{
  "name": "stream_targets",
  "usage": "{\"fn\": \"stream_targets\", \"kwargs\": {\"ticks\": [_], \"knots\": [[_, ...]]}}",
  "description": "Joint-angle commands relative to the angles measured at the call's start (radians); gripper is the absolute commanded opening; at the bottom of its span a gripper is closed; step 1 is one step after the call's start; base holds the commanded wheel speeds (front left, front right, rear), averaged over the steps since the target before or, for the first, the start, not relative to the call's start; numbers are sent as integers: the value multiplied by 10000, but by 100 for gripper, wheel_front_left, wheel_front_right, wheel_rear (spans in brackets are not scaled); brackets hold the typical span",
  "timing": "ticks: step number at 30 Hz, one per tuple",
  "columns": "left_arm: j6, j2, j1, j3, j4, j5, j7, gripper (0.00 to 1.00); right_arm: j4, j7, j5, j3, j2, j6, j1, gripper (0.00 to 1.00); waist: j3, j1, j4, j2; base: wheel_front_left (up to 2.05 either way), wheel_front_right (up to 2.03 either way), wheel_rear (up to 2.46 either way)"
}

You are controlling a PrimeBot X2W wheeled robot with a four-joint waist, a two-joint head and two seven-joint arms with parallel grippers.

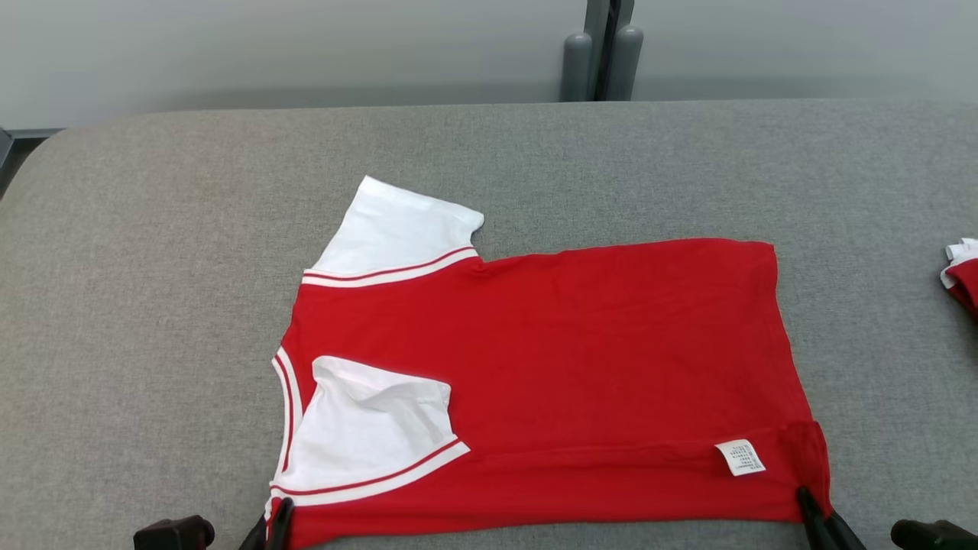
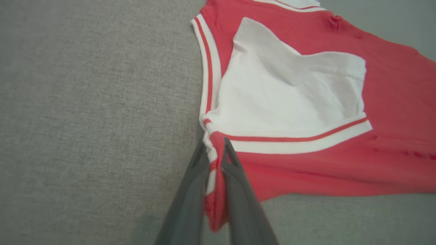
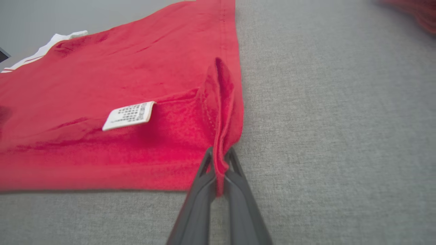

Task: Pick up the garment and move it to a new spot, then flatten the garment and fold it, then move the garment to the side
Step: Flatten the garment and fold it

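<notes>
Both jaws are pinched on cloth: my left gripper [image 2: 215,149] holds the near shoulder corner of the garment [image 1: 596,344], my right gripper [image 3: 219,154] the near hem corner. It lies flat on the table [image 1: 153,305], 1 sleeve [image 1: 367,428] folded in. I judge flattening done, folding only begun, moving aside left.

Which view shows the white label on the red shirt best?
The right wrist view: the label is close and large, its printed rows visible. The head view shows it small, near the shirt's lower right corner. The left wrist view faces the sleeve end.
</notes>
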Motion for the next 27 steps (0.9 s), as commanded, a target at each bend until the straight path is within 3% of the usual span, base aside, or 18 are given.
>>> {"fn": "stream_targets", "kwargs": {"ticks": [1,2,3,4,5,6,17,27], "knots": [[43,62,35,23,-14,-109,50,0,-68,76,-2,-89,14,-50,97,0,-92,0,-56,-1,0,0,0],[37,45,66,31,21,-153,80,0,-32,138,-22,-91,46,-50,151,0,-138,0,-86,-1,0,0,0],[23,28,95,26,80,-194,103,47,-21,175,-34,-92,80,-50,180,14,-167,0,-111,-1,0,0,0],[35,37,79,50,117,-186,60,100,-18,203,-41,-89,115,-50,176,46,-204,0,-140,-1,0,0,0],[42,46,56,73,155,-179,-10,100,-5,222,-46,-75,148,-50,180,87,-241,0,-176,-1,0,0,0],[42,52,2,95,168,-132,-127,100,-31,205,-56,-84,176,-50,197,100,-277,0,-208,-1,0,0,0],[29,202,-879,406,-245,710,-2325,100,-1380,-708,-706,-725,334,-29,-408,100,-652,0,-591,-1,0,0,0],[420,518,-1227,404,-1103,1296,-2413,100,-2629,-389,-884,-799,350,-29,-938,100,-608,0,-577,-1,0,0,0]]}}
